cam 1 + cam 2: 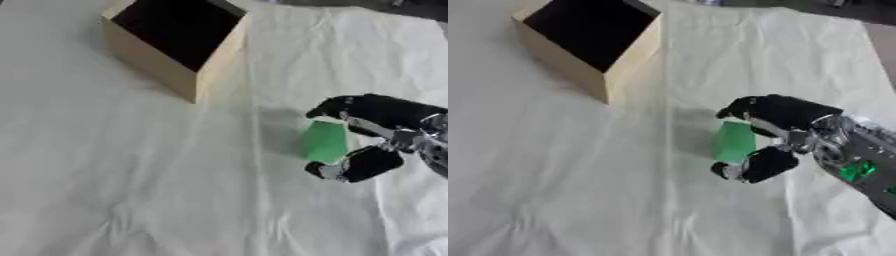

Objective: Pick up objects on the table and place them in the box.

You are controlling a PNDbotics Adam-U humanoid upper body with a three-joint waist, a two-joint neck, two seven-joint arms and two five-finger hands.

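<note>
At centre right, the right hand (pixel 785 132) has fingers and thumb curled around a green block (pixel 734 142) on the white-covered surface (pixel 579 190). The open box (pixel 588 45) stands upper left.

The right hand (pixel 785 127) is mostly glossy black — rounded, padded-looking fingers (pixel 759 107) and a thick black thumb with a pale grey section behind its black tip. Silver metal links and joints show between fingers and wrist. The forearm behind is dark with silvery housing, and a small green glowing patch sits on it — its shape unclear.
</note>
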